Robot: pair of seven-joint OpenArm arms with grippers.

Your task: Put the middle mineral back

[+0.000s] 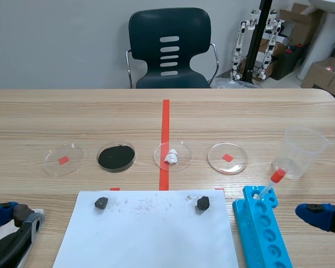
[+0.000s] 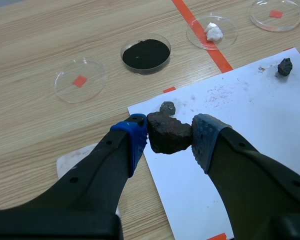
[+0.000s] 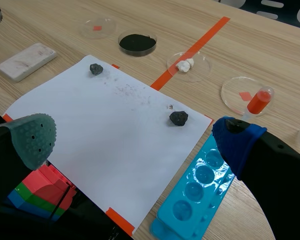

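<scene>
Dark red-brown rough mineral lump [image 2: 167,134]: prob. rigid, dense; clamped btwn left gripper [image 2: 171,135] pads [image 2: 205,139], left of white paper sheet [image 2: 250,115]. Right gripper [image 3: 134,140]: fingers apart.

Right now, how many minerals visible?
3. One dark mineral on the white paper's far left corner, another dark mineral at its far right corner, brown mineral in the left gripper.

a black chair [image 1: 170,47] stands behind the wooden surface [image 1: 56,117] before a grey wall [image 1: 56,39]; cardboard boxes [image 1: 324,72] sit beside it.
</scene>
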